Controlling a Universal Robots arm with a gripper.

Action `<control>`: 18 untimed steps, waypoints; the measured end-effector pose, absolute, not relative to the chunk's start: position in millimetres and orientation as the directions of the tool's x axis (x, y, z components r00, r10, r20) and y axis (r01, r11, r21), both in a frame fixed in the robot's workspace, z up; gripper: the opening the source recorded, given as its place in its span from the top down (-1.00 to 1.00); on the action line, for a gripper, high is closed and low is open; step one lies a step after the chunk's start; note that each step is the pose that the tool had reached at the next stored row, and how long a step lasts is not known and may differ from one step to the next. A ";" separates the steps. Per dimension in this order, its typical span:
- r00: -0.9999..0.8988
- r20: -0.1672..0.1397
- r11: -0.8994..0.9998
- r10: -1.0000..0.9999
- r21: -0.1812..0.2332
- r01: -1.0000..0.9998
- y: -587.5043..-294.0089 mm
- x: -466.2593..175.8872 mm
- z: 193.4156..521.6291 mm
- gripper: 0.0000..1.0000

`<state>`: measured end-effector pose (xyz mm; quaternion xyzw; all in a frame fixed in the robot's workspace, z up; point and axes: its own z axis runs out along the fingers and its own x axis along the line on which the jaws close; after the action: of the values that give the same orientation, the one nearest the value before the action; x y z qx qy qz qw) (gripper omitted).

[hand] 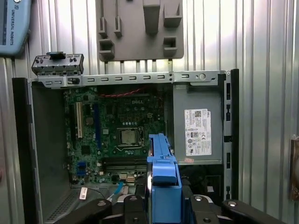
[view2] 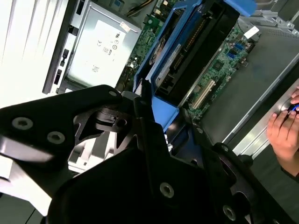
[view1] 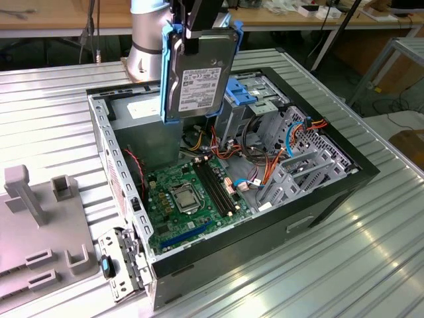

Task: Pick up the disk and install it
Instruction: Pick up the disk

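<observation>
And there it was, up in the air: the gripper [view1: 197, 38] was clamped tight on the upper edge of the disk [view1: 197, 74], holding it upright with the labelled face out and the blue carrier framing both sides. In the exterior view the disk hung at twelve o'clock of the open computer case [view1: 331, 192], well clear of the ribbed metal table [view1: 59, 106]. So the pick-up looked done, and I judged the work to be in the carry, partway to the install. In the first wrist view the disk [hand: 162, 179] showed edge-on, blue carrier foremost, hovering over the motherboard [hand: 117, 121] with the power supply [hand: 196, 133] just beside it. In the second wrist view the black gripper [view2: 152, 119] gripped the carrier, and the disk [view2: 187, 51] slanted away above the board. The drive cage [view1: 262, 116] sat at one o'clock of the case centre, near the disk but apart from it, so nothing was seated yet. To my eye, seating it called for the carrier squared to the cage's opening and kept off the orange and blue cables [view1: 265, 169] bunched at three o'clock of the board. A person's hand [view2: 284, 128] lay beyond the case's edge, worth keeping clear of.
</observation>
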<state>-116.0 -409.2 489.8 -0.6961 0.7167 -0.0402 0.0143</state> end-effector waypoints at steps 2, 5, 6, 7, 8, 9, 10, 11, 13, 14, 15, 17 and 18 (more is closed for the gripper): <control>-0.031 0.036 0.028 -0.999 -0.078 -0.997 -411.1 -115.4 489.6 0.26; -0.030 0.036 0.027 -0.999 -0.078 -0.997 -414.5 -114.5 488.9 0.26; -0.028 0.036 0.025 -0.999 -0.078 -0.997 -415.7 -114.4 488.6 0.26; -0.025 0.036 0.022 -0.999 -0.078 -0.997 -416.5 -114.4 488.3 0.26; -0.018 0.036 0.015 -0.999 -0.078 -0.997 -417.3 -114.3 488.0 0.26; -0.014 0.036 0.011 -0.999 -0.078 -0.997 -418.4 -114.3 487.8 0.26; -0.011 0.036 0.008 -0.999 -0.078 -0.997 -420.2 -114.3 487.5 0.26; -0.009 0.036 0.006 -0.999 -0.078 -0.997 -423.7 -114.3 487.3 0.26; -0.009 0.036 0.006 -0.999 -0.078 -0.997 -430.7 -114.2 486.8 0.26; -0.009 0.036 0.006 -0.999 -0.078 -0.997 -433.2 -114.1 486.7 0.26; -0.009 0.036 0.006 -0.999 -0.078 -0.997 -433.6 -114.0 486.5 0.26; -0.009 0.036 0.006 -0.999 -0.078 -0.997 -433.6 -113.9 486.6 0.26; -0.009 0.036 0.006 -0.999 -0.078 -0.997 -433.6 -113.9 486.6 0.26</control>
<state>-113.9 -433.6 486.6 -0.7038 0.7091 -0.0401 0.0147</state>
